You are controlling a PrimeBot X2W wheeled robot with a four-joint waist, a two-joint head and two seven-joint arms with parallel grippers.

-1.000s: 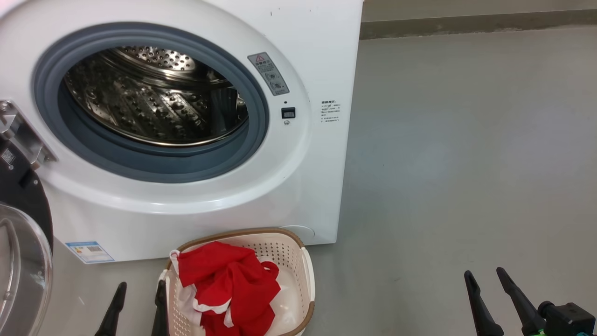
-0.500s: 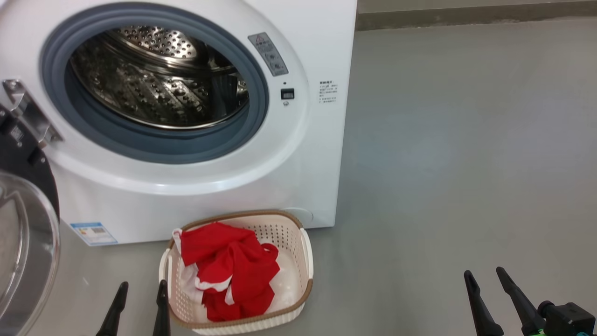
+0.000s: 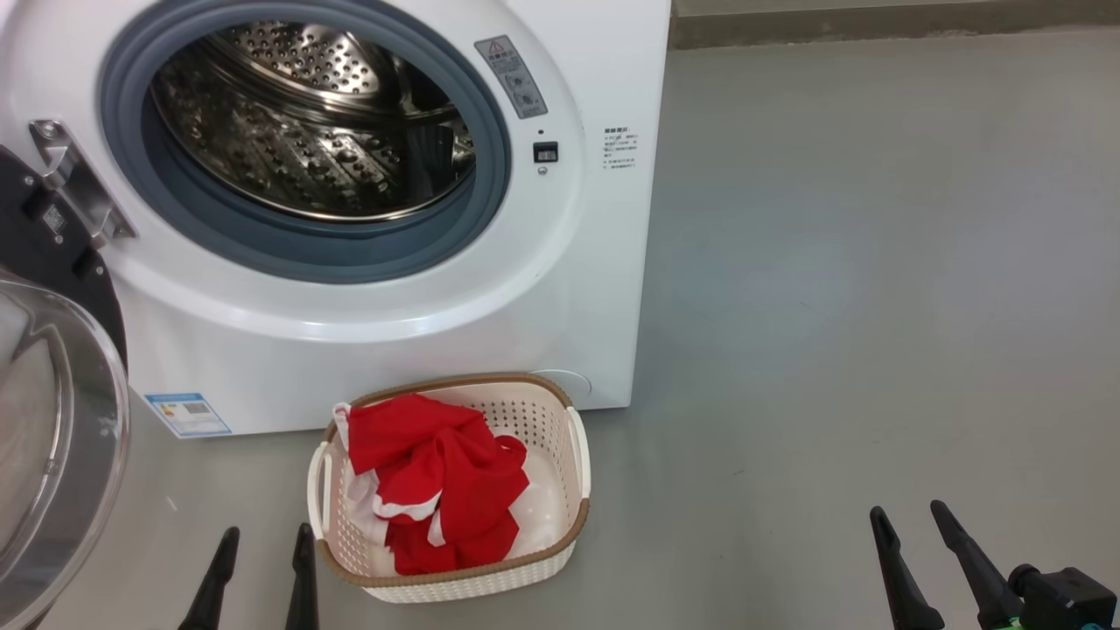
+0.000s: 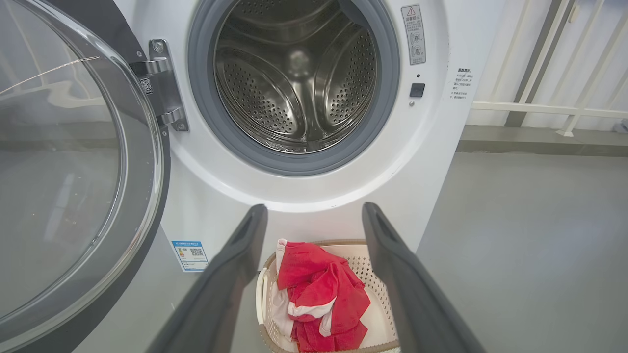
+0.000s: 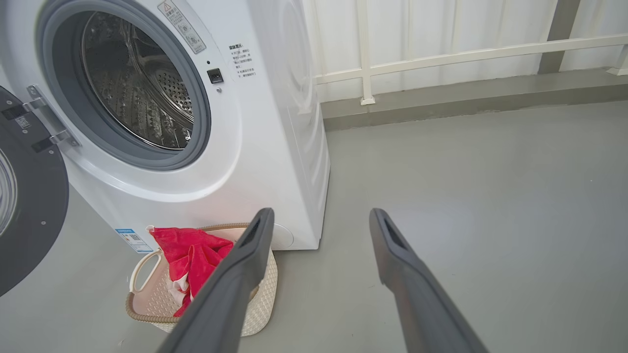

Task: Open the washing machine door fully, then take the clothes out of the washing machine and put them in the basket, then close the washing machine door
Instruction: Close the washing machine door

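Observation:
The white washing machine [image 3: 569, 262] stands with its door [image 3: 52, 437] swung wide to the left, glass bowl facing me. No fabric shows in its steel drum [image 4: 294, 83]. The red and white clothes [image 3: 437, 481] lie bundled in the cream basket [image 3: 573, 472] on the floor against the machine's front. My left gripper [image 3: 267, 529] is open just left of the basket, holding nothing; in the left wrist view its fingers [image 4: 235, 264] frame the clothes [image 4: 319, 294]. My right gripper [image 3: 908, 507] is open over bare floor far to the right.
Grey floor [image 3: 875, 306] stretches to the right of the machine. White railing [image 5: 441, 54] and a low grey kerb [image 5: 466, 98] run behind it. The open door [image 5: 29, 206] juts out over the floor at the left, near my left gripper.
The whole head view has shifted: machine and basket sit further up and right in the picture, so the camera moved. Both grippers keep their places in the picture, still open.

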